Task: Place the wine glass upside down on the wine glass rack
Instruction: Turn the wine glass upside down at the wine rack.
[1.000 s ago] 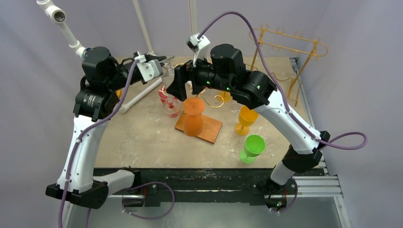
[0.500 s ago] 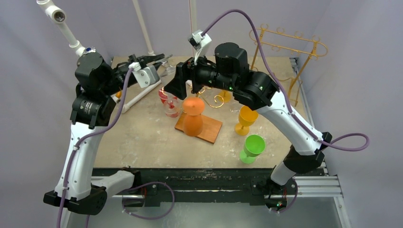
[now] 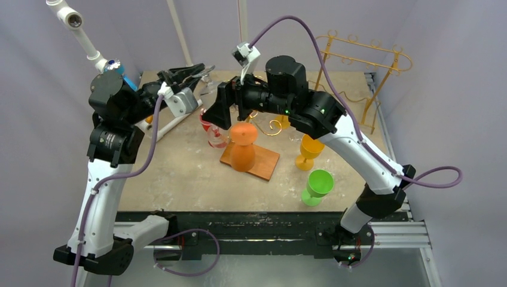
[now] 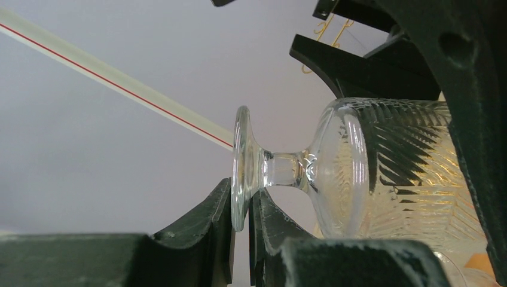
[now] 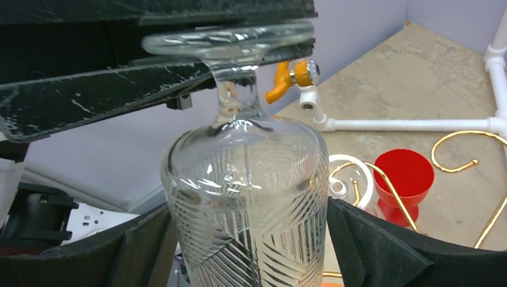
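Two arms rise from the six o'clock edge of the table [image 3: 179,173] and bend inward to meet in the air over its far side, at about eleven o'clock. The left arm [image 3: 101,179] folds at the elbow and reaches rightward, while the right arm [image 3: 359,149] stretches long across from five o'clock with its wrist turned toward the other. Well apart from both, at about two o'clock, stands the gold wire rack [image 3: 366,58], where the glass is not yet hung. Between the arms hangs the clear wine glass [image 5: 248,179], off the table altogether. It looks like cut glass: stiff, smooth, slippery and brittle, probably with most of its weight in the ribbed bowl [image 4: 382,173], so a grip on the foot alone leaves it free to swing. The sturdier hold, I judge, is around the bowl or the short stem [image 4: 287,169], with gentle pressure. The right gripper [image 5: 248,239] is spread wide, one finger either side of the bowl; whether they touch it I cannot tell. The left gripper [image 4: 241,197] is nearly closed, pinching only the thin edge of the foot [image 4: 240,167].
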Motion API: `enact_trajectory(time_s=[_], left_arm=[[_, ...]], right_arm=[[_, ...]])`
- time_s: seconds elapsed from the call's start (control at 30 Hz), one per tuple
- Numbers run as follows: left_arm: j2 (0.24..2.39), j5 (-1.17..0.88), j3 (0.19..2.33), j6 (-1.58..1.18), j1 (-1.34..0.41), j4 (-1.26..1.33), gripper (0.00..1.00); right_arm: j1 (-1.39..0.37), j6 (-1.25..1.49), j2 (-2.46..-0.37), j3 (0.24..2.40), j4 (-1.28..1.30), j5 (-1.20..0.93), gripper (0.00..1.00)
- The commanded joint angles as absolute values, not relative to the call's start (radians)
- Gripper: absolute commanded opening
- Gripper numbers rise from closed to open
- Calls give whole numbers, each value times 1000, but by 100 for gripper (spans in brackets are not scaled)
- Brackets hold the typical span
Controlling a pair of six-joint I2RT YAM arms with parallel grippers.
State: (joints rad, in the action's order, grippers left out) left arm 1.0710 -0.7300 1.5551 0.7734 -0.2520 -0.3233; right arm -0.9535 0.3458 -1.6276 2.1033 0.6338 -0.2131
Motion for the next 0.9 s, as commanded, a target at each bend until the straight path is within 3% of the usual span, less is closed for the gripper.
enact_trajectory(time_s=[0.0, 0.1, 0.23, 0.3, 0.4, 0.5, 0.87], left_arm=[[1039, -771, 1569, 816, -255, -194, 0], [1037, -778, 1577, 829, -255, -219, 0], [1033, -779, 1582, 825, -255, -237, 0], [1034, -779, 1586, 820, -255, -254, 27], [1043, -783, 1605, 802, -255, -307, 73], [1058, -779, 1634, 797, -255, -377, 93], [1083, -718, 1686, 591, -255, -409, 96]], right_arm=[[-954, 368, -1610, 2095, 592, -244, 95], [-952, 364, -1609, 2103, 588, -228, 79], [-950, 363, -1552, 2035, 525, -197, 47], [-949, 355, -1513, 1994, 495, -159, 35], [-936, 332, -1436, 1916, 457, -103, 31], [-907, 314, -1337, 1819, 434, -43, 28], [-855, 276, -1007, 1426, 414, 102, 19]])
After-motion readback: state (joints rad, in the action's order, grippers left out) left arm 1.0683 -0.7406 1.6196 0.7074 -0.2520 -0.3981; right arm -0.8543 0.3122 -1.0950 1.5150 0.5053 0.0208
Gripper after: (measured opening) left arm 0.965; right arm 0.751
